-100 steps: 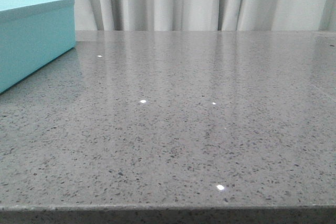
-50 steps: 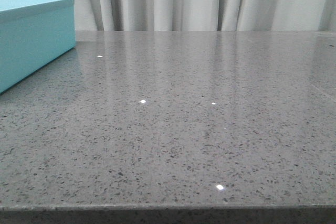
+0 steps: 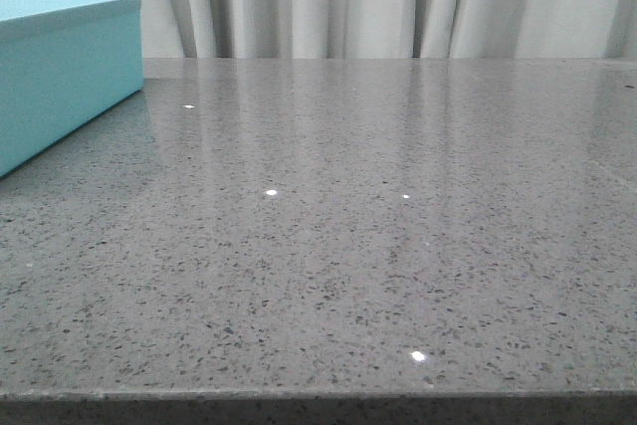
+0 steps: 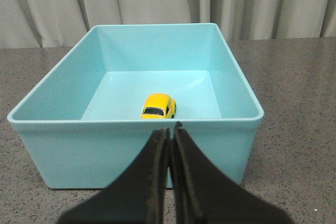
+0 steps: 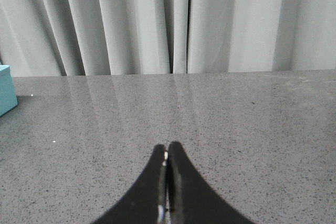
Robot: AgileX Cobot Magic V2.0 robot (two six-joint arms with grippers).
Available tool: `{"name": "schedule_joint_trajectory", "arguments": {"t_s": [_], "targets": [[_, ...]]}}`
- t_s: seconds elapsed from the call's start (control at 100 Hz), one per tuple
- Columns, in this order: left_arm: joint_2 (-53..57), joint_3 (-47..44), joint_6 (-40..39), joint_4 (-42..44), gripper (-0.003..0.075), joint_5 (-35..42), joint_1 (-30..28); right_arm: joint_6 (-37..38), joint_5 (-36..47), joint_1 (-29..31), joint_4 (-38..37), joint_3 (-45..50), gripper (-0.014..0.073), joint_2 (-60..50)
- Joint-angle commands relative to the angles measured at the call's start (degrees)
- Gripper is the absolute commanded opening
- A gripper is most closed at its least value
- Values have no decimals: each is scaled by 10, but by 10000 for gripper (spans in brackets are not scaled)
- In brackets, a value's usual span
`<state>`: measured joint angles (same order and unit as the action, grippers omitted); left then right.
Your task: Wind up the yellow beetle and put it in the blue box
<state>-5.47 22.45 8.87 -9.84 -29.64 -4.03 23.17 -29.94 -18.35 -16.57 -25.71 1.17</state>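
The yellow beetle (image 4: 158, 105) sits on the floor of the blue box (image 4: 68, 145), near its front wall, in the left wrist view. My left gripper (image 4: 170, 129) is shut and empty, just outside the box's near wall. The blue box also shows at the far left of the front view (image 3: 60, 77) and as a sliver in the right wrist view (image 5: 6, 90). My right gripper (image 5: 167, 148) is shut and empty over the bare grey table (image 5: 252, 129). Neither gripper shows in the front view.
The grey speckled table (image 3: 348, 246) runs to a front edge at the bottom of the front view. Light grey curtains (image 3: 378, 2) hang behind the table's far edge.
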Motion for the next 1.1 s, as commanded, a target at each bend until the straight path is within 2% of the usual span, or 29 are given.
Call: {"name": "schedule_joint_trajectory", "arguments": {"t_s": [0.0,0.66,0.81,1.09], "targets": [[-6,14,0,-8,-20,38,-2,-6,45,0,-16,-11,-66,8],[-6,11,0,-8,-20,42,-2,-6,45,0,-16,-11,-66,8],[-4,-27,0,39,-20,89,0,-6,45,0,-16,-11,-66,8],[21,-99,-20,42,-20,222,38,-6,45,0,-16,-11,-66,8]]}}
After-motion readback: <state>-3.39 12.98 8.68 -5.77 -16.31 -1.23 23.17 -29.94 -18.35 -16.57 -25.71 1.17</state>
